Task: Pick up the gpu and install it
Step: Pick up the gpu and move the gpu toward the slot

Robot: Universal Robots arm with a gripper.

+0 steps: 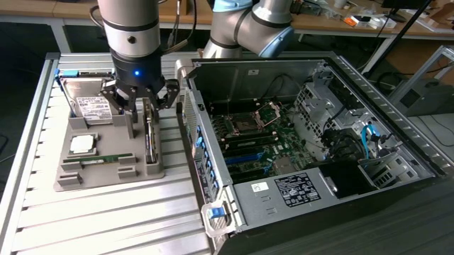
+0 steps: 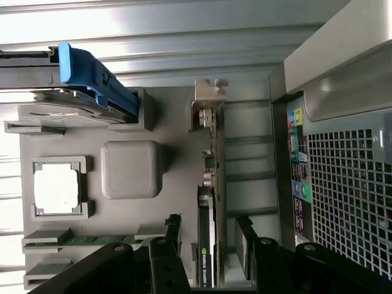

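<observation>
The gpu (image 1: 150, 139) (image 2: 212, 184) stands on its long edge in a slot of the grey tray (image 1: 106, 175) (image 2: 177, 184), on the side of the tray nearest the computer case (image 1: 312, 133) (image 2: 349, 184). The gripper (image 1: 145, 109) (image 2: 208, 218) hangs right over it with its jaws spread wide - one finger on each side of the card, and in the wrist view a gap shows at both sides, so nothing is clamped. On the same tray, farther from the case, lie a hard drive (image 1: 92, 103) (image 2: 55, 107), a processor chip (image 1: 83, 143) (image 2: 57, 190) and a green memory stick (image 1: 99, 158) (image 2: 92, 240). The tray sits on a slatted metal table (image 1: 106, 223) (image 2: 153, 37) just beside the case - its side is off and the board inside is in plain sight.
</observation>
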